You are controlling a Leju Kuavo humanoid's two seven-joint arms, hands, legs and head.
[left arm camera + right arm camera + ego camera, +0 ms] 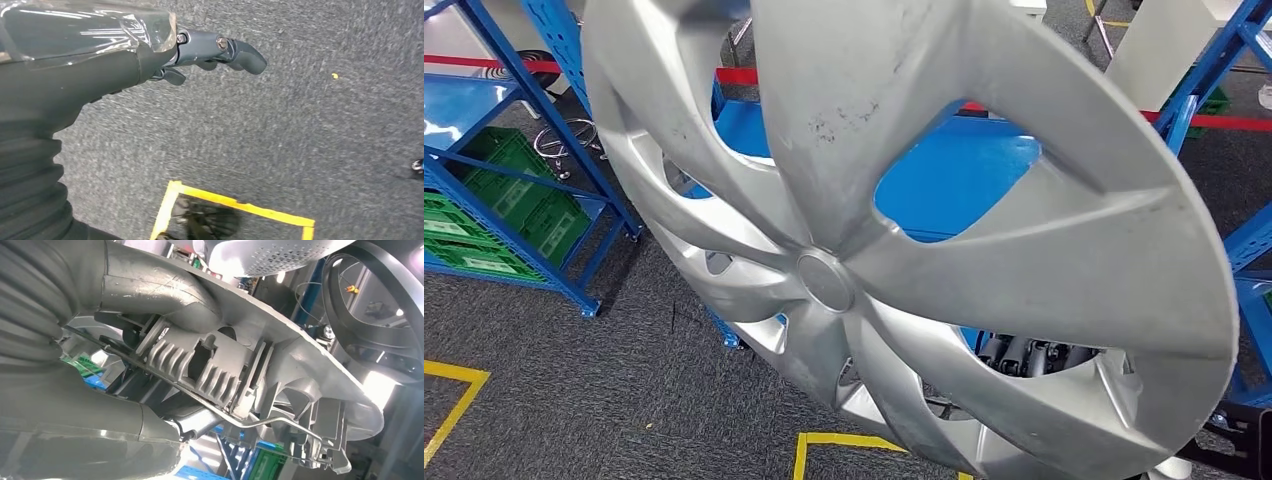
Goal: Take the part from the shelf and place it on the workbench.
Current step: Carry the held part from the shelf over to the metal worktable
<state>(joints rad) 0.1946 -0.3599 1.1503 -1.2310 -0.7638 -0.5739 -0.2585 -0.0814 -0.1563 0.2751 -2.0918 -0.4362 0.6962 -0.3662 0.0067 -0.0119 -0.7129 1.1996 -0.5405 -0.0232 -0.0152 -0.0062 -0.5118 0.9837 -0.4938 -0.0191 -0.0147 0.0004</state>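
A large silver wheel cover (824,280) with curved spokes is held up close in front of the head camera, tilted. Through an opening low on its right side I see the dark fingers of my right hand (1024,355) behind it. In the right wrist view my right hand (145,290) grips the cover's edge, its thumb lying along the ribbed back of the cover (300,355), where a wire ring runs. My left hand (210,50) hangs over the grey carpet holding nothing, fingers loosely bent.
A blue shelf rack (534,110) with green crates (504,200) stands on the left. A blue surface (964,180) shows behind the cover, more blue framing (1249,240) on the right. Yellow tape (824,440) marks the carpet. A black ring-shaped part (380,300) hangs near the right hand.
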